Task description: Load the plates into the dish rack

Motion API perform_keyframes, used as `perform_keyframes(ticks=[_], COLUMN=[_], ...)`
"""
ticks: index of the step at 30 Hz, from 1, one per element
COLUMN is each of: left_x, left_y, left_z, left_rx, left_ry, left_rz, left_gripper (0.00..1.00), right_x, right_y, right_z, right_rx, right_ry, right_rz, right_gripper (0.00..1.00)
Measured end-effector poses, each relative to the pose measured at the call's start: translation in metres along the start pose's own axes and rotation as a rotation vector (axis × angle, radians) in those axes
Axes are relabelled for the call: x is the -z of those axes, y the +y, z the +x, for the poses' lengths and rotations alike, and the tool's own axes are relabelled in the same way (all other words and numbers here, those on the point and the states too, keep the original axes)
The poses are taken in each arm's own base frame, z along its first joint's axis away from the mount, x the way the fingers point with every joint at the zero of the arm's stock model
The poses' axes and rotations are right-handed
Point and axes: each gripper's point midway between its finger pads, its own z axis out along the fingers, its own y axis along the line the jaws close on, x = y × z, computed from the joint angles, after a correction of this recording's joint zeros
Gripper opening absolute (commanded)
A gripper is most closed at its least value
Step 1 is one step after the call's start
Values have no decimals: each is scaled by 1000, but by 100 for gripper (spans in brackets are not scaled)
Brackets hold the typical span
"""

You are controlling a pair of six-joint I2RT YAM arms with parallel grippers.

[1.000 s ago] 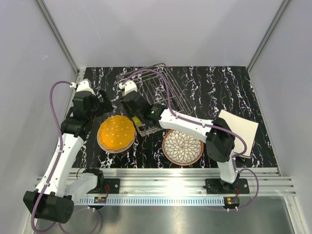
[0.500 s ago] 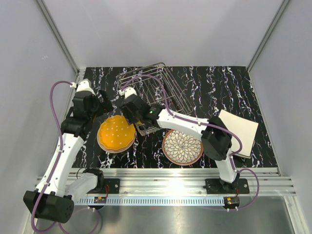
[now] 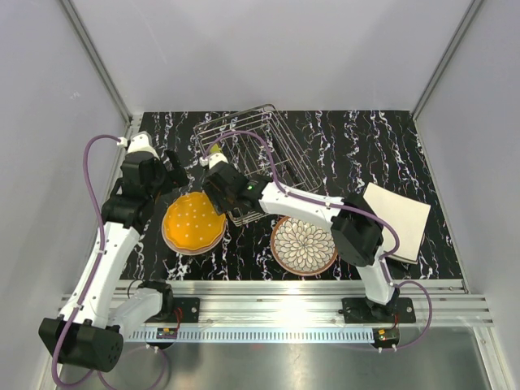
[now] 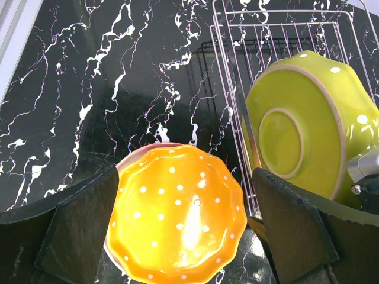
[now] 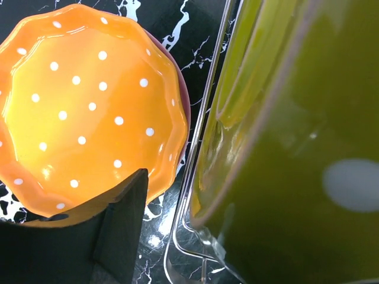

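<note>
The lime-green plate stands on edge in the near-left end of the wire dish rack. It fills the right of the right wrist view. My right gripper is around its rim. The one visible finger stands apart from the plate, and the other is hidden behind it. The orange dotted plate lies on a pink plate, left of the rack. My left gripper hovers open and empty above it. The petal-patterned plate lies front centre.
Cream squarish plates are stacked at the right edge of the black marbled table. The rack's wire side runs just beside the orange plate. Enclosure walls stand on three sides.
My right gripper has moved nearer to the arm bases, along the rack's left end. More of the green plate now shows beyond the gripper. The left arm has not moved.
</note>
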Motion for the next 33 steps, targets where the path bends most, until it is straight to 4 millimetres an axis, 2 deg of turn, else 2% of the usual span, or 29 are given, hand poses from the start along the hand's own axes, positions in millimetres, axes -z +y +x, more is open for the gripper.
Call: perform_keyframes(ticks=[5,7,9,10,12,13,15,20,27,33], left_x=[0,0,0,0,0,0,0,0,0,0], left_y=[0,0,0,0,0,0,0,0,-1,-1], left_z=[0,0,0,0,0,0,0,0,0,0], left_rx=[0,0,0,0,0,0,0,0,0,1], left_ry=[0,0,0,0,0,0,0,0,1,0], left_rz=[0,0,0,0,0,0,1,1,4,5], left_gripper=[99,99,99,99,99,99,99,99,99,99], right_x=[1,4,10,14,24,28,32,31,29,32], right_y=[-6,-10,-14,-17,-19,-19,-22,-27,-21,-18], right_z=[-2,-6,-13,-16,-27,-31,-34,-37,-51,-55], right_rx=[-2,-6,-18,-24,-60,-64,-78,-91,-79,-88], right_ry=[-11,-23,-42,-53,-84,-96,-102,-100,-153,-232], right_rz=[31,48,57,62,48,40,37,23,-31,-67], right_gripper=[61,54,44,31,21,11,0,0,0,0])
